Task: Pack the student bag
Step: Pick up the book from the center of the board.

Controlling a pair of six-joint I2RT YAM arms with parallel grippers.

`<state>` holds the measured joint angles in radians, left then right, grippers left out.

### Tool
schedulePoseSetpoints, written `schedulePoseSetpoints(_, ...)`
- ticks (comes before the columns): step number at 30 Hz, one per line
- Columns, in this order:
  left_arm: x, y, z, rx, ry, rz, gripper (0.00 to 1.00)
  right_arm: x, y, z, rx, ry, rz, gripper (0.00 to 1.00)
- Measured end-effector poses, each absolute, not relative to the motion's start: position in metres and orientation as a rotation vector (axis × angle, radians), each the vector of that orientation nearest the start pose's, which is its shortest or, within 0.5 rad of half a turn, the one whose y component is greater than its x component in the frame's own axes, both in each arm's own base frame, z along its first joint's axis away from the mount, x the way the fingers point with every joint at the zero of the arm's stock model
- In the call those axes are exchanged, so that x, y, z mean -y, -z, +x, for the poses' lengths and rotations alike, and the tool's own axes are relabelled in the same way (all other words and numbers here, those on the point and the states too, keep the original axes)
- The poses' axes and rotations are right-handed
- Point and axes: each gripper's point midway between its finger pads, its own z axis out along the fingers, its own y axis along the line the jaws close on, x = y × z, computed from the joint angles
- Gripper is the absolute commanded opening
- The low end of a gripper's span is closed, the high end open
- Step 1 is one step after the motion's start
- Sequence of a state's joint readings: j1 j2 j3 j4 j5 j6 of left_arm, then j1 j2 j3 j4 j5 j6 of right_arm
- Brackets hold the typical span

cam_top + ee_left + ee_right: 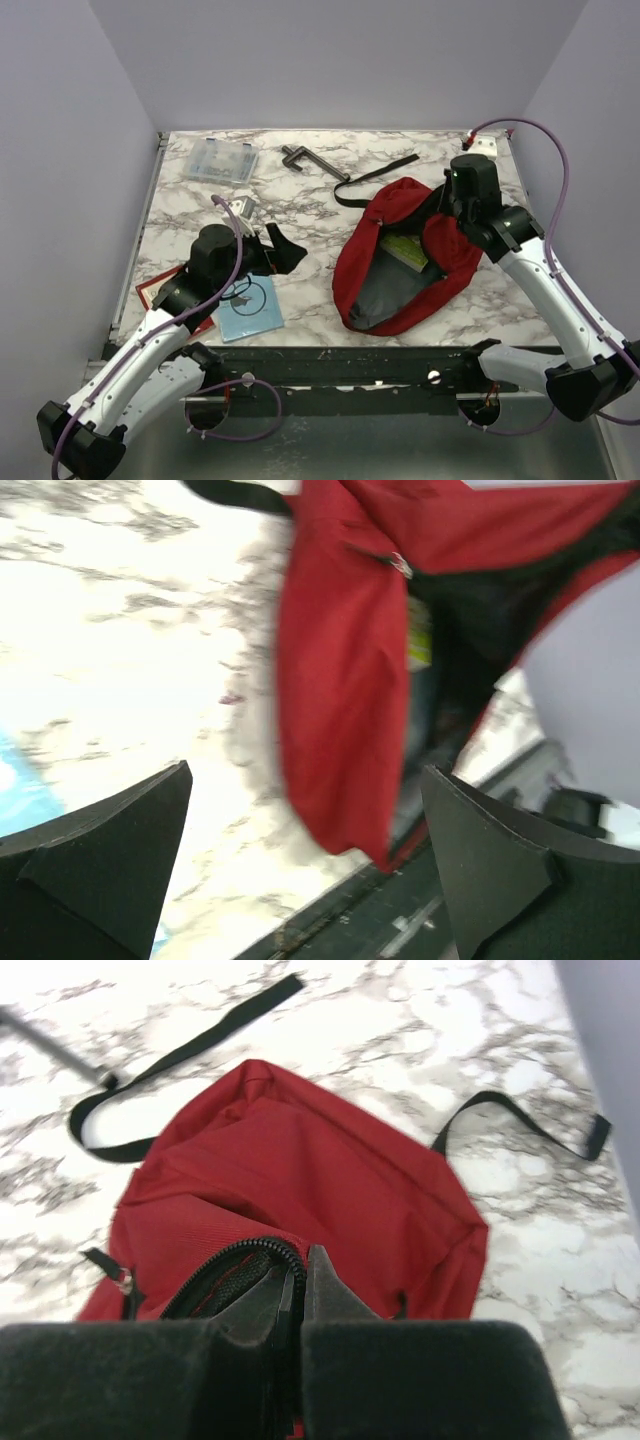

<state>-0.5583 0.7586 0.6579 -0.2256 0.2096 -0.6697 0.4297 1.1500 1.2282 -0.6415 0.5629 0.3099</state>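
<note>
Right claw, shut, seemingly pinches the gaping red student bag.

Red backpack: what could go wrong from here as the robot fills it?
The right gripper pinches only the zipper rim of the red backpack. The thin fabric might slip out, and the mouth could sag shut. The blue booklet lies flat on the table, so the open left gripper may shove it rather than lift it. The loose black strap could snag an arm.
</note>
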Motion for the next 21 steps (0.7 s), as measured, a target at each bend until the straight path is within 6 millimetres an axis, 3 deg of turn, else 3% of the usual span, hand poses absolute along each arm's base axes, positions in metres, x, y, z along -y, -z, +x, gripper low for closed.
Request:
schedulePoseSetpoints(4,0.17,-0.211,0.23,-2.068,0.763,-0.027,0.98,-0.093,-0.271,0.328,-2.091,-0.034,0.065,0.14)
schedulePoseSetpoints(8,0.136,-0.189,0.237,-2.14,0.619,-0.156,0.98,-0.151,-0.251,0.309,-2.161,-0.328,-0.103,0.26)
schedulePoseSetpoints(10,0.12,-0.181,0.241,-2.157,0.574,-0.241,0.98,-0.186,-0.228,0.286,-2.22,-0.481,-0.201,0.34)
schedulePoseSetpoints(14,0.093,-0.163,0.246,-2.186,0.516,-0.4,0.98,-0.242,-0.178,0.219,-2.372,-0.696,-0.394,0.5)
schedulePoseSetpoints(17,0.061,-0.144,0.249,-2.193,0.448,-0.592,0.98,-0.27,-0.166,0.183,-2.429,-0.788,-0.496,0.66)
schedulePoseSetpoints(21,0.031,-0.124,0.246,-2.195,0.392,-0.785,0.99,-0.293,-0.161,0.157,-2.447,-0.844,-0.582,0.82)
